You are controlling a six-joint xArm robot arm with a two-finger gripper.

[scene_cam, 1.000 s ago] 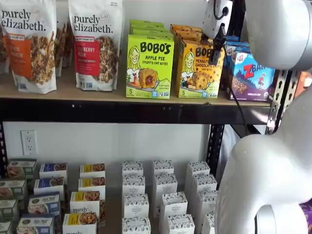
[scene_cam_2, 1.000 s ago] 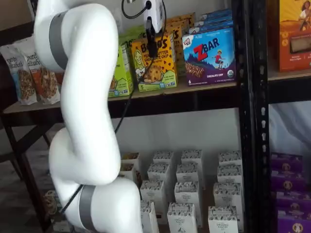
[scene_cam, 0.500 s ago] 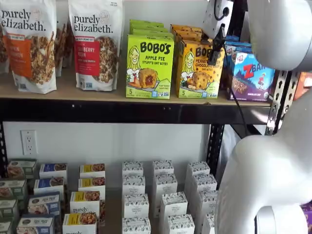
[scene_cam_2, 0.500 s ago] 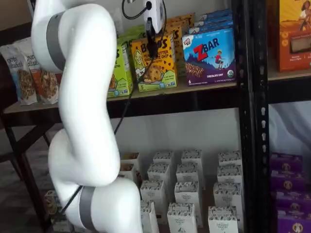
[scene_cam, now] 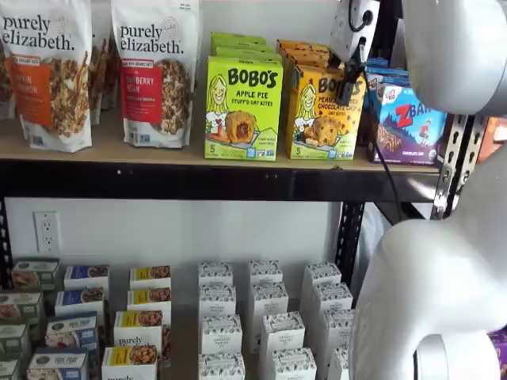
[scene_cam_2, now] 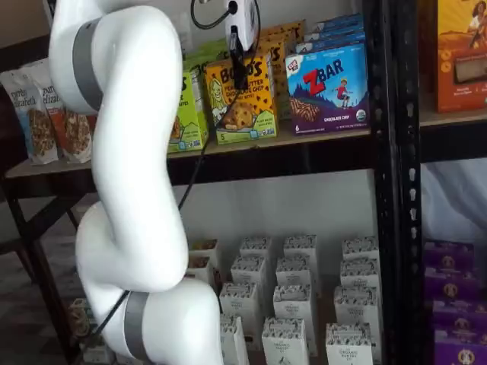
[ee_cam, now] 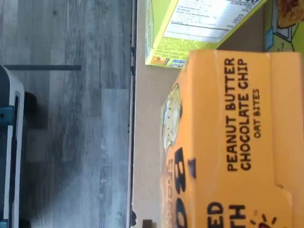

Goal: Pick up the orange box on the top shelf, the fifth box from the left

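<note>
Orange box (scene_cam: 318,111) stands upright at the front edge of the top shelf (scene_cam: 198,180), seen in both shelf views. It heads a row of like orange cartons running back toward the wall. Its yellow-orange face carries the cartoon girl and an oat bite picture.

Places taken from the orange box:
- Lime-green Apple Pie box (scene_cam: 242,107) just beside it on one side, a narrow gap between them.
- Blue-purple ZBar box (scene_cam: 408,123) close on the other side, angled a little.
- Two purely elizabeth granola bags (scene_cam: 154,71) stand beyond the green box, farther along the same board.
- Small white boxes (scene_cam: 265,305) sit in rows on the lower level, well below it.

Gripper (scene_cam_2: 238,68) — white body, black fingers (scene_cam: 348,83) hanging down in front of the orange box's upper face. In a shelf view the fingers overlap the lettering near one top corner. Only a side-on dark shape shows; no gap can be made out, nor any clear pinch on the carton — cannot tell whether spread or pressed together. A black cable (scene_cam_2: 194,171) drops from the gripper past the shelf rail.

Wrist view: the orange box's top panel fills much of the picture, "PEANUT BUTTER CHOCOLATE CHIP OAT BITES" readable, the green box's side panel beside it, grey plank floor (ee_cam: 66,118) beyond the shelf edge.
</note>
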